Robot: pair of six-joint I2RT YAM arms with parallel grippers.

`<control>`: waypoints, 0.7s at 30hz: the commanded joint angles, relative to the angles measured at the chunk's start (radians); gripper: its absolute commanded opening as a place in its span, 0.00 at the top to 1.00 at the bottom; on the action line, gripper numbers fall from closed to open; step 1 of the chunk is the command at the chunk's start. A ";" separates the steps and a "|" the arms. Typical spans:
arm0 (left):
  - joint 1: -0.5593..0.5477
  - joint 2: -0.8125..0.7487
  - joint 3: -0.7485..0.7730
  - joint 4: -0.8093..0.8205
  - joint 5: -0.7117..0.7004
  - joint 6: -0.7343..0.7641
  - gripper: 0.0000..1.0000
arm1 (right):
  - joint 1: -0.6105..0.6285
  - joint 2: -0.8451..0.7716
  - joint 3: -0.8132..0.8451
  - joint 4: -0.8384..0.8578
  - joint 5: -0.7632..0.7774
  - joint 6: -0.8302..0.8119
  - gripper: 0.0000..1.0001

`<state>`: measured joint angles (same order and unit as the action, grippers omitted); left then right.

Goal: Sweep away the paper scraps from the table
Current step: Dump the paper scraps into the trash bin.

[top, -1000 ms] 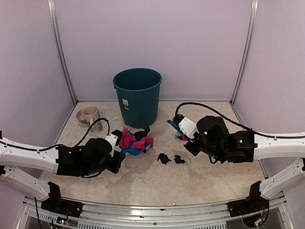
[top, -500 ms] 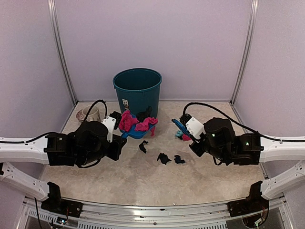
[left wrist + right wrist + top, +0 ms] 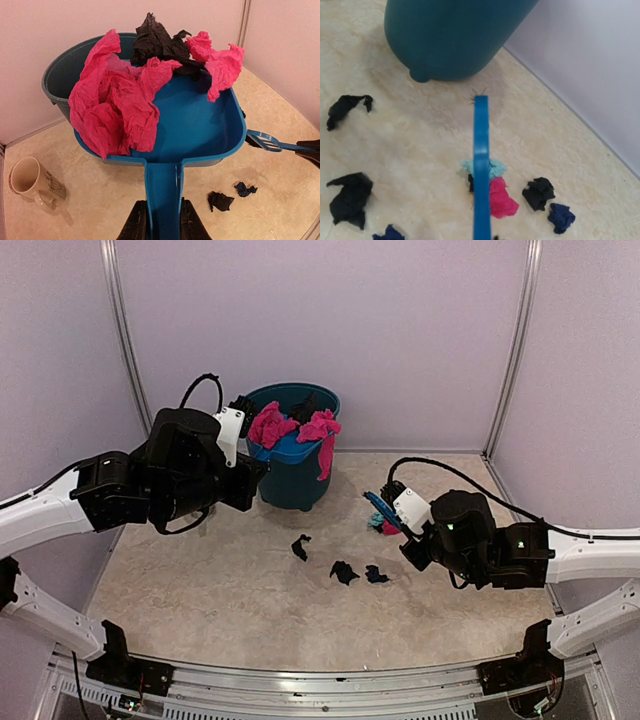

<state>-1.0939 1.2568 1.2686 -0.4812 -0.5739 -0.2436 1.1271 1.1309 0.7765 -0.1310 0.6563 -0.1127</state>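
My left gripper (image 3: 246, 452) (image 3: 160, 222) is shut on the handle of the blue dustpan (image 3: 292, 448) (image 3: 200, 125). It holds the pan in the air at the rim of the teal bin (image 3: 297, 480) (image 3: 59, 80). Pink paper scraps (image 3: 117, 107) and black ones (image 3: 160, 40) are heaped in the pan, and one pink piece (image 3: 326, 455) hangs over its edge. My right gripper (image 3: 410, 528) holds the blue hand brush (image 3: 378, 508) (image 3: 481, 165) low over teal (image 3: 494, 167) and pink (image 3: 502, 200) scraps. Black (image 3: 299, 546) (image 3: 343, 571) and dark blue (image 3: 376, 574) scraps lie on the table (image 3: 240, 620).
A cream mug (image 3: 30, 177) stands on the table left of the bin; the left arm hides it in the top view. More black (image 3: 538, 192) and dark blue (image 3: 561, 217) scraps lie right of the brush. Lilac walls close in the back and both sides.
My left arm has lifted the loaded dustpan from the table up to the bin's rim. One black scrap fell to the table on the way. The right arm has barely moved.
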 commanded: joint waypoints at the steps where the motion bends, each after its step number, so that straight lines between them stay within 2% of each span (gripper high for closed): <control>1: 0.071 0.054 0.100 -0.063 0.030 0.097 1.00 | -0.007 0.002 -0.009 0.035 0.008 0.013 1.00; 13: 0.304 0.231 0.337 -0.061 0.171 0.205 1.00 | -0.007 0.017 -0.023 0.051 0.005 0.013 1.00; 21: 0.372 0.356 0.433 -0.066 0.136 0.241 1.00 | -0.009 -0.012 -0.035 0.037 0.008 0.015 1.00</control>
<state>-0.7399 1.5730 1.6531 -0.5446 -0.4267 -0.0387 1.1271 1.1461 0.7578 -0.1062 0.6556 -0.1104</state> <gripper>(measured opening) 0.145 0.040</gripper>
